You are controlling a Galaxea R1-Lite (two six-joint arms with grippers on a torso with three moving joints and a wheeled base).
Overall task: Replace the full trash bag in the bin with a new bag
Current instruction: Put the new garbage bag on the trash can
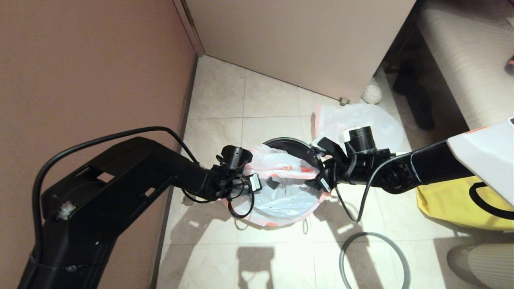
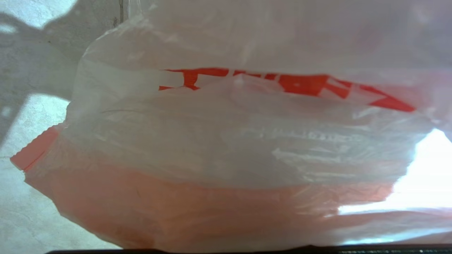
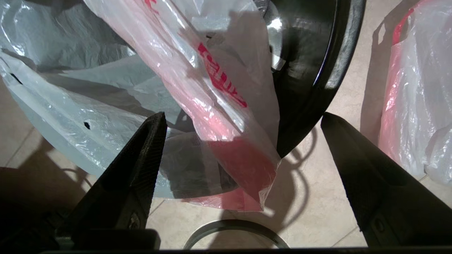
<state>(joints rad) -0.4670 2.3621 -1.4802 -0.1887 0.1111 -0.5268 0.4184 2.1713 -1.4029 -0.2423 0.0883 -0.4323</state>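
Observation:
The black bin [image 1: 290, 144] stands on the tiled floor between my two arms. The new bag [image 1: 281, 188], translucent white with red print and a pink hem, lies spread over the bin's mouth. My left gripper [image 1: 257, 184] sits at the bag's left edge and is shut on it. In the left wrist view the new bag [image 2: 226, 141] fills the picture and hides the fingers. My right gripper [image 3: 243, 120] is open at the bin's right side. The pink hem corner [image 3: 247, 165] hangs loose between its fingers [image 3: 148, 151]. The full trash bag [image 1: 361, 120] lies behind the bin.
A thin grey hoop [image 1: 373, 261] lies on the floor in front of the bin to the right. A yellow fabric bag [image 1: 453, 204] sits under my right arm. A brown wall [image 1: 88, 72] runs along the left, and a door [image 1: 301, 40] stands ajar behind.

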